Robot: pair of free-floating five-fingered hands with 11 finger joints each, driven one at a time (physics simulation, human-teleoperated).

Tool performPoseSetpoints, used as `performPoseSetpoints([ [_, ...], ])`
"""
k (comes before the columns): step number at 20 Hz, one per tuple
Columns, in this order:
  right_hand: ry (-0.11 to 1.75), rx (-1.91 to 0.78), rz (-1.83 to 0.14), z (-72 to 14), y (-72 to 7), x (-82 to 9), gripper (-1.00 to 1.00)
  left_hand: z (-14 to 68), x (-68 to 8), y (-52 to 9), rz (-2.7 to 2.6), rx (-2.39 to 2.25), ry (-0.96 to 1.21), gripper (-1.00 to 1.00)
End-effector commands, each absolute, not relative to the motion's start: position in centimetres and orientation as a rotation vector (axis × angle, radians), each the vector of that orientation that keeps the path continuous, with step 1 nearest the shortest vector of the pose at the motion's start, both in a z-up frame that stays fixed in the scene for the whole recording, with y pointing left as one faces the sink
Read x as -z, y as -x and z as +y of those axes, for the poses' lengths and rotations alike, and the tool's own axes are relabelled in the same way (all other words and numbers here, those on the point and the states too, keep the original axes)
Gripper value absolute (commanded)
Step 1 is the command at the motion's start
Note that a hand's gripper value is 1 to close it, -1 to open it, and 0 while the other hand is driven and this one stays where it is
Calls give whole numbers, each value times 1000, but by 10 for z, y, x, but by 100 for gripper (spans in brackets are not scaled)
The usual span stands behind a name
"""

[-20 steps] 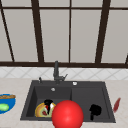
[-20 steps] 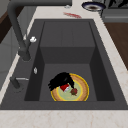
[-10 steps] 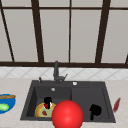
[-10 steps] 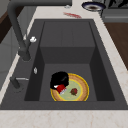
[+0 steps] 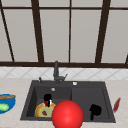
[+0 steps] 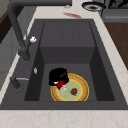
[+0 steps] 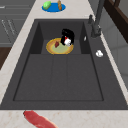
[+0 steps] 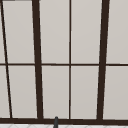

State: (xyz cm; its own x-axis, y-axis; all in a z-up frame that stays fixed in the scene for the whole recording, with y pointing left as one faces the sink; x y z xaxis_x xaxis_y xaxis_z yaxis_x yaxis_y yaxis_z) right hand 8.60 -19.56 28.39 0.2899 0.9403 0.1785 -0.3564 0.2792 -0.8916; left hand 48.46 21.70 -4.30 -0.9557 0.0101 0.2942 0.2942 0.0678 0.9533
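Note:
My left hand (image 5: 47,98) hangs low in the sink's left basin, over the back edge of a yellow-rimmed plate (image 6: 80,96). Its fingers are curled round a small red and white thing (image 6: 61,85), held just above the plate. The side views show this hand (image 6: 58,75) (image 7: 68,34) over the plate (image 7: 53,50) too. A small dark red piece (image 6: 73,91) (image 7: 57,44) lies on the plate. My right hand (image 5: 95,109) floats above the right basin near the front rim. A large red ball (image 5: 67,115) sits at the front middle.
The dark faucet (image 5: 56,72) stands behind the sink (image 5: 82,93). A blue plate (image 5: 10,108) with green and brown food lies on the left counter. A red elongated item (image 5: 116,104) (image 7: 37,119) lies on the right counter. A dark bowl (image 6: 92,6) is farther along.
My left hand has lifted slightly off the plate with the small red and white thing. The right hand and the red ball have not moved.

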Motion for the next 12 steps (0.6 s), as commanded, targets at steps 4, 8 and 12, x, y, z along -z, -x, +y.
performPoseSetpoints([
  [4,857,-1023,-842,-196,-86,-284,0,223,-11,-483,-2097,2017,301,100],
  [8,857,-1023,-842,-196,-86,-284,0,238,-38,-475,-2095,2016,293,100],
  [12,857,-1023,-842,-196,-86,-284,0,262,-58,-474,-2093,1980,326,100],
])
